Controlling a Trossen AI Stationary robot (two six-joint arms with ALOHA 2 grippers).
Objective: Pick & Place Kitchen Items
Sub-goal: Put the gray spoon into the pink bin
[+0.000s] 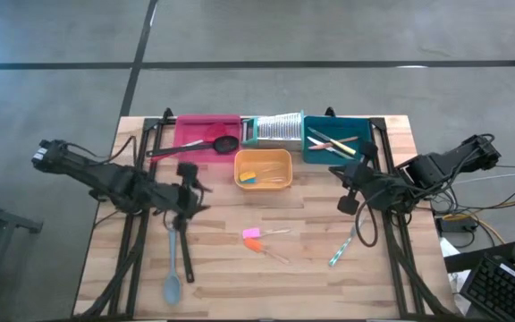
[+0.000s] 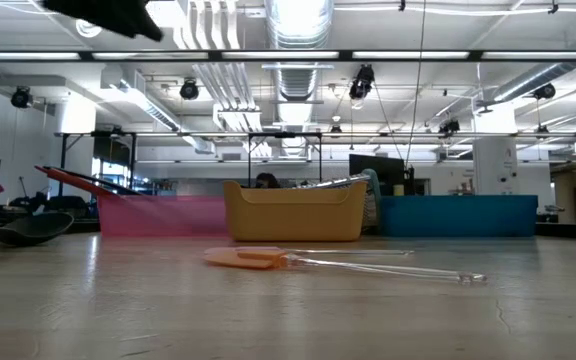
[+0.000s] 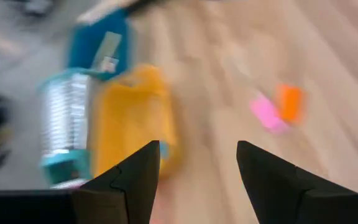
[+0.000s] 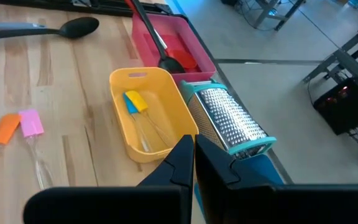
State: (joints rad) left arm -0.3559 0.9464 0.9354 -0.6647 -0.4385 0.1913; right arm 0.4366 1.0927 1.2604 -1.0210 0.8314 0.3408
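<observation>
**Loose utensils left around the orange tray**

The wooden table [image 1: 240, 277] carried three trays along its far edge, and the orange tray [image 1: 263, 169] served as the landmark. A pink tray [image 1: 195, 134] sat just beyond it on the left arm's side with a black ladle [image 1: 195, 146] lying across it; a teal tray [image 1: 329, 152] on the right arm's side held several knives [image 1: 333, 141]. A silver grater [image 1: 275, 128] lay between those two trays, just behind the orange one.

The left gripper [image 1: 184, 192] hung near the orange tray's left side, jaws spread and empty. The right gripper [image 1: 351, 188] waited near its right side, fingers pressed together on nothing.

A grey-blue spoon [image 1: 172, 264] lay well in front of the tray on the left arm's side. It looked light, stiff and smooth, and was probably best pinched mid-handle. Directly in front of the tray lay a pink spatula [image 1: 252, 233] and an orange spatula [image 1: 254, 243], side by side. Their clear thin handles looked slippery, so the coloured heads seemed the safer hold. A green-handled knife [image 1: 340, 252] lay in front on the right arm's side. Yellow and blue pieces [image 4: 134, 102] rested inside the tray.

No legible writing showed.
</observation>
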